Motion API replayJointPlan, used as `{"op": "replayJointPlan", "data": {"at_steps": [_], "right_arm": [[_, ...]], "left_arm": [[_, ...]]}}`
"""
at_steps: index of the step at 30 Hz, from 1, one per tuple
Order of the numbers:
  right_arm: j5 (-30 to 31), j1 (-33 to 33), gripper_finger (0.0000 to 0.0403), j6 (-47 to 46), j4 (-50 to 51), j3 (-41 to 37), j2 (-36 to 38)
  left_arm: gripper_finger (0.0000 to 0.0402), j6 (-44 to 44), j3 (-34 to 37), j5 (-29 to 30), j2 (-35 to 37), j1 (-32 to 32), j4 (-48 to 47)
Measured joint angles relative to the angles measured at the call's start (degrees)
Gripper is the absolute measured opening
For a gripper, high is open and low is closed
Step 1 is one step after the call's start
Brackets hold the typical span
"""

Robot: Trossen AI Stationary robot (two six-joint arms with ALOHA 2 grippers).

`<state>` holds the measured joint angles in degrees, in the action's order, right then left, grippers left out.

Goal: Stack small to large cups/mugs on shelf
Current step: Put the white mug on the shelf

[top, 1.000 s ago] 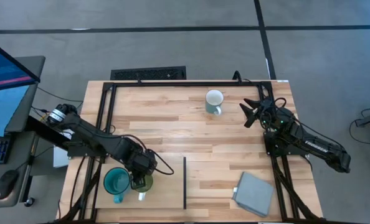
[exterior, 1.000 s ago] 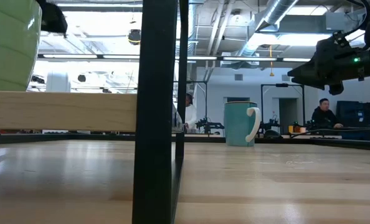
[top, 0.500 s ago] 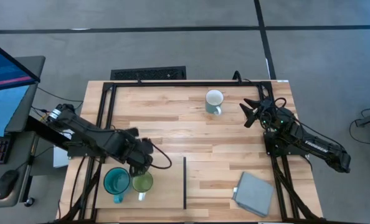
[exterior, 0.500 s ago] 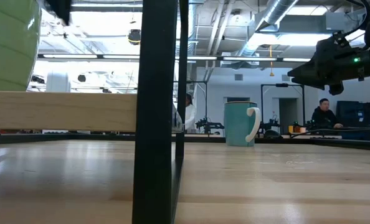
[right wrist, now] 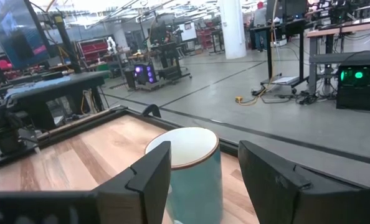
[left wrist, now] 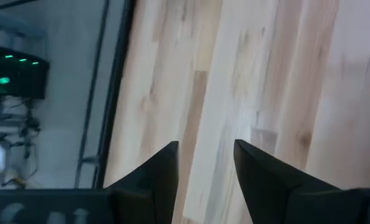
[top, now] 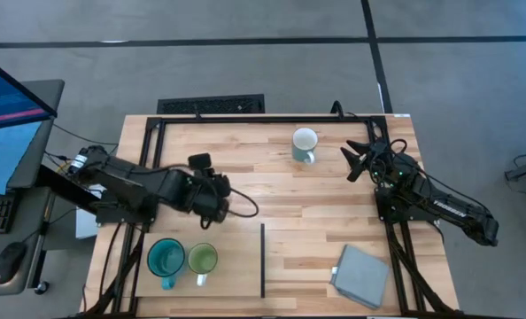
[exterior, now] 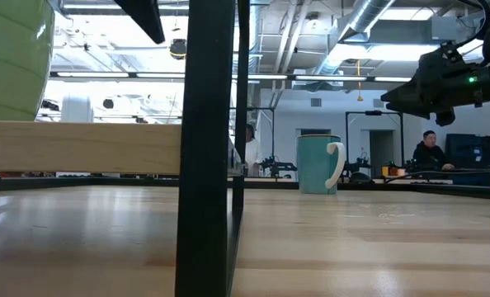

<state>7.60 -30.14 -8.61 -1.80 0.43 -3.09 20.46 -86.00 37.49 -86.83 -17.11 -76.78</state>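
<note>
Three mugs sit on the tabletop (top: 334, 213). Two stand side by side on the shelf (top: 236, 266) by the near left corner: the teal mug (top: 166, 259) and, just beside it, the light green mug (top: 202, 260). Both are upright and apart from either gripper. The third mug (top: 305, 143), with a white rim and handle, stands upright near the far edge. The left gripper (top: 223, 197) hovers over bare wood beyond the shelf, its fingers (left wrist: 157, 177) parted a little and holding nothing. The right gripper (top: 353, 161) hangs near the far right corner, just beside the third mug, jaws wide and empty.
</note>
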Motion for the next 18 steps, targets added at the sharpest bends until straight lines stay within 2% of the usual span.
{"op": "replayJointPlan", "data": {"at_steps": [6, 13, 18], "right_arm": [[0.0, 0.0, 0.0209, 0.1, 0.0, 0.0, 0.0], [0.0, 0.0, 0.0209, 0.1, 0.0, 0.0, -0.5], [0.0, 0.0, 0.0209, 0.3, 0.1, 0.0, -1.1]], "left_arm": [[0.0146, -10.2, 0.0, -6.1, 0.8, 6.8, 7.7], [0.0146, -19.8, 0.3, -11.4, 6.1, 12.2, 18.2], [0.0146, -27.8, 8.5, -19.9, 13.9, 16.5, 33.5]]}}
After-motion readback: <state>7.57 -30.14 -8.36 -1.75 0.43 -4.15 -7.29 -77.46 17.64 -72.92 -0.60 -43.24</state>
